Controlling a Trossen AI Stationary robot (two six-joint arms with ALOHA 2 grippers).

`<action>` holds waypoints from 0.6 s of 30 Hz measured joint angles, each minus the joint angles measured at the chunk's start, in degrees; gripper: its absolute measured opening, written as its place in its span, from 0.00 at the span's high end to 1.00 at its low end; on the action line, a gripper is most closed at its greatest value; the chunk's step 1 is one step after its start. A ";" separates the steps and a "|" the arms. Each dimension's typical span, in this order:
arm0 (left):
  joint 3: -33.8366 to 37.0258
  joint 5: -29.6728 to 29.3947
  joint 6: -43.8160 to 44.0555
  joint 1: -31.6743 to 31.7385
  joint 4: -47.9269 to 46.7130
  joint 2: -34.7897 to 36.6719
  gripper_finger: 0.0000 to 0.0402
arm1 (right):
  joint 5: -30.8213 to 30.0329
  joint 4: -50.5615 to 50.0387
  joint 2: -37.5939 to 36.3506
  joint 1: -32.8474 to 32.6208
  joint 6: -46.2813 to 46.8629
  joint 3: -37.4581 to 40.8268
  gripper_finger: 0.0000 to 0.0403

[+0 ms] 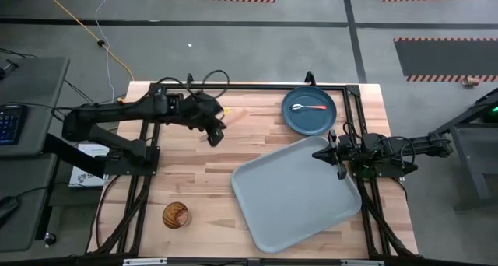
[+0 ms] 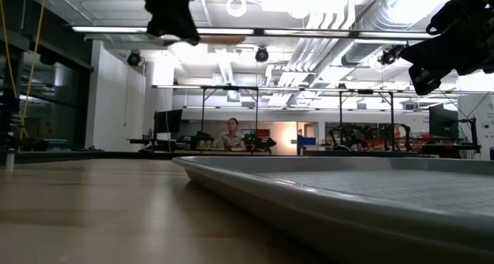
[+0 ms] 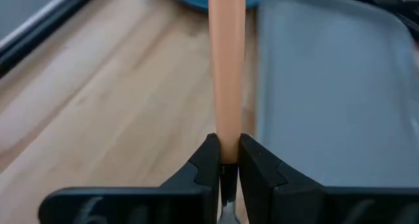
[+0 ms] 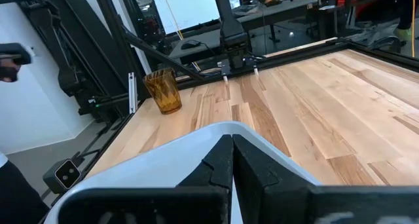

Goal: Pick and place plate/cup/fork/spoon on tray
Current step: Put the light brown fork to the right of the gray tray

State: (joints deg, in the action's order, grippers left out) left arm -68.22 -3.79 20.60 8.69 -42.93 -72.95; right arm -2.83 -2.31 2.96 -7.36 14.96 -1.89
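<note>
My left gripper (image 1: 215, 131) is above the table's far middle, shut on the fork (image 3: 226, 73), whose orange handle (image 1: 236, 113) sticks out ahead toward the plate. The teal plate (image 1: 309, 117) rests on the table at the far right, with the red-handled spoon (image 1: 309, 108) lying in it. The grey-blue tray (image 1: 299, 196) lies flat at the near right. The amber cup (image 1: 176, 215) stands upright at the near left and also shows in the right wrist view (image 4: 162, 90). My right gripper (image 1: 339, 162) is shut and empty over the tray's far right corner. My left gripper pinches the fork between its two fingers (image 3: 208, 160) at the end of the orange handle (image 3: 226, 142) next to the metal neck (image 3: 226, 214). The handle runs straight out ahead of the fingertips. The fork is lifted clear of the table, about level.
Bare wooden table (image 1: 194, 180) lies between the cup and the tray. A black frame (image 1: 233, 87) runs along the table's far edge and sides. In the low view, a person (image 2: 231, 133) sits far back in the room.
</note>
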 joint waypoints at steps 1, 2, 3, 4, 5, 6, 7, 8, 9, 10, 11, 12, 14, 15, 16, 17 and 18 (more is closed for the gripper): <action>-0.58 0.90 -1.71 -0.89 -0.28 -0.24 0.93 | 0.00 0.00 0.00 -0.02 0.00 0.00 1.00; -1.07 1.69 -3.14 -1.79 -0.27 -0.48 0.93 | 0.00 0.00 0.01 -0.02 0.00 -0.01 1.00; -1.42 2.22 -4.25 -2.68 -0.25 -0.58 0.93 | 0.00 0.00 0.01 0.00 0.00 0.00 1.00; -1.60 2.34 -5.10 -3.45 -0.52 -0.61 0.93 | -0.01 0.00 0.00 -0.02 0.00 0.00 1.00; -1.62 2.47 -6.01 -4.16 -0.62 -0.59 0.93 | -0.11 0.01 0.02 -0.02 0.00 0.00 1.00; -1.66 2.72 -6.77 -4.84 -0.51 -0.59 0.93 | -0.58 0.06 0.00 -0.02 -0.01 0.00 1.00; -1.67 3.04 -7.37 -5.41 -0.50 -0.59 0.93 | -1.72 0.20 0.02 -0.02 -0.02 0.00 1.00; -1.67 3.41 -7.68 -5.86 -0.67 -0.59 0.93 | -2.90 0.36 0.02 -0.02 0.00 0.00 1.00; -1.67 3.61 -7.72 -6.23 -0.74 -0.59 0.93 | -4.13 0.61 0.02 -0.02 0.00 0.00 1.00; -1.67 3.61 -7.65 -6.62 -0.68 -0.59 0.93 | -5.38 1.03 0.02 -0.02 0.25 0.00 1.00; -1.67 3.62 -7.52 -6.97 -0.62 -0.59 0.93 | -6.56 1.67 0.02 -0.02 1.48 0.01 1.00; -1.67 3.62 -7.43 -7.20 -0.64 -0.59 0.93 | -7.55 2.77 0.03 -0.02 3.20 0.04 1.00; -1.67 3.61 -7.42 -7.66 -0.56 -0.59 0.93 | -10.15 6.05 0.04 -0.02 8.27 0.04 1.00; -1.67 3.61 -7.41 -7.74 -0.57 -0.59 0.93 | -12.12 8.26 0.04 -0.02 11.35 0.04 1.00; -1.67 3.62 -7.41 -7.74 -0.58 -0.59 0.93 | -14.30 10.75 0.02 -0.02 14.32 0.04 1.00; -1.67 3.62 -7.41 -7.75 -0.56 -0.59 0.93 | -16.68 13.37 0.02 -0.02 17.16 0.04 1.00; -1.67 3.62 -7.41 -7.74 -0.58 -0.59 0.92 | -18.95 16.01 0.02 -0.02 19.84 0.04 1.00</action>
State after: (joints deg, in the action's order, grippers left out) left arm -69.89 -0.16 13.19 0.95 -43.51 -73.54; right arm -21.78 13.71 2.98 -7.38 34.80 -1.85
